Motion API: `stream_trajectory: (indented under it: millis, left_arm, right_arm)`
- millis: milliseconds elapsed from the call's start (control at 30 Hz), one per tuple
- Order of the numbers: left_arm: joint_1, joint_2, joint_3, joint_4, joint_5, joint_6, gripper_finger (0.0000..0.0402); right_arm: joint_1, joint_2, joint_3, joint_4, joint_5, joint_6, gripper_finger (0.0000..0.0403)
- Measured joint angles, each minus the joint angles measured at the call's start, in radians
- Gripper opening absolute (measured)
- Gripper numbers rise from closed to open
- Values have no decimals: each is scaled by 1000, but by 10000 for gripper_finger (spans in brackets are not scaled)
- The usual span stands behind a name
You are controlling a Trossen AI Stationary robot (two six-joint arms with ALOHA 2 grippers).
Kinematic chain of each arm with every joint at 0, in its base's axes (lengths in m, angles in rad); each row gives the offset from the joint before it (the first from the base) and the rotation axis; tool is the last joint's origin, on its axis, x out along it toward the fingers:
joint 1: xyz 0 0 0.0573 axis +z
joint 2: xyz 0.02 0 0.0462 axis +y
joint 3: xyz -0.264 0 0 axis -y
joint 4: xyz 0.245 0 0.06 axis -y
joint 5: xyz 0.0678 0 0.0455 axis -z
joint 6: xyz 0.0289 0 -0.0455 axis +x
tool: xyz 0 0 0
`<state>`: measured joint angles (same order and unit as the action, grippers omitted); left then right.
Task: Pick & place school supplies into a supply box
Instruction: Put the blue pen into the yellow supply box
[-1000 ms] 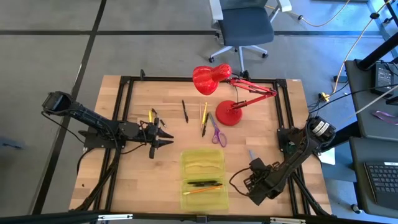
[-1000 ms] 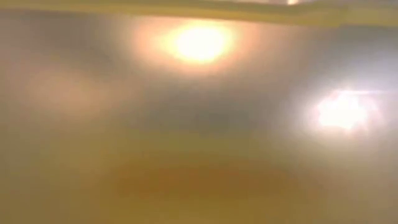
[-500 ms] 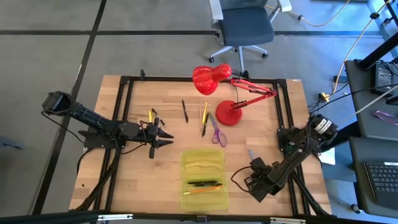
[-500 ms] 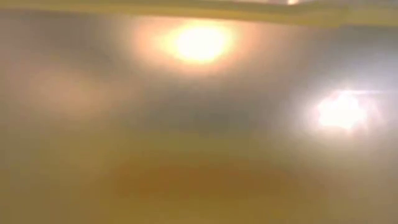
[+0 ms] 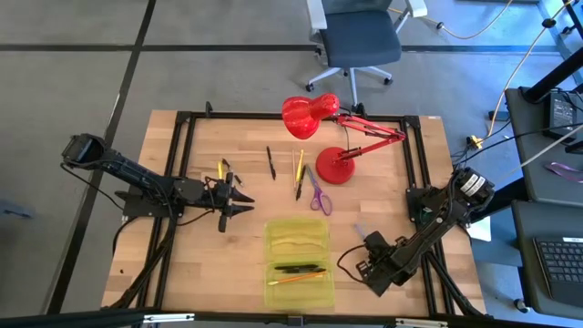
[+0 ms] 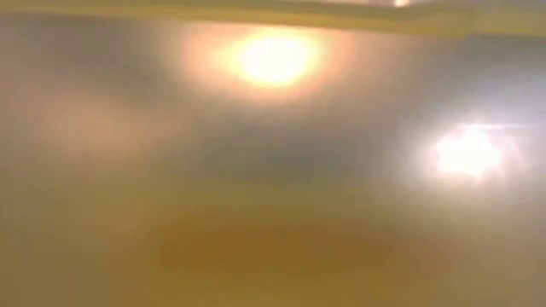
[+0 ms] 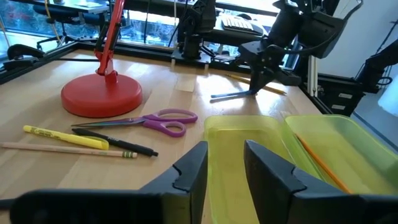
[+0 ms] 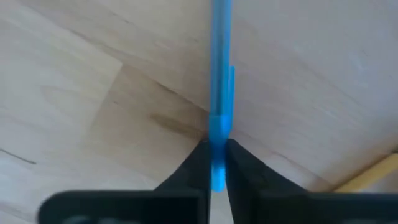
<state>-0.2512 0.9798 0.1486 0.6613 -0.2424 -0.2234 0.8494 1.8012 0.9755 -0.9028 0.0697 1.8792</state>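
Note:
The yellow-green supply box [image 5: 297, 257] lies open at the near middle of the table. A black pen and an orange pencil [image 5: 296, 273] lie in its near half. My right gripper [image 5: 366, 240] is right of the box, shut on a blue pen [image 5: 359, 230]. My left gripper [image 5: 240, 202] is open and empty left of the box. Purple-handled scissors [image 5: 318, 193], yellow pencils [image 5: 299, 171] and a black pen [image 5: 271, 162] lie flat on the table beyond the box. More pens [image 5: 223, 169] lie by my left gripper. The low view is a yellow blur. My right gripper pinches the blue pen near one end [image 8: 217, 144] between its two fingers. The fingers point down at it from above, as the left wrist view [image 7: 256, 79] shows. The pen reaches out nearly level toward the far side of the table; whether its free end [image 7: 214, 97] touches the table I cannot tell.
A red desk lamp stands with its base [image 5: 335, 167] right of the scissors and its head [image 5: 308, 116] over the far edge. A yellow pencil [image 8: 373, 171] lies on the table close to my right gripper. A black frame [image 5: 182, 146] runs round the table top.
My right gripper has come down and closed on the blue pen. My left gripper has kept still.

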Motion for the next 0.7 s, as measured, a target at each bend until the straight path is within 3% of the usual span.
stream_trajectory:
  millis: [333,700]
  left_arm:
    - [0,0,0,0,0,0,94]
    - [0,0,0,5,-22,1,97]
  right_arm:
    - [0,7,102,-199,44,-57,36]
    - [-52,4,251,-43,377,-526,37]
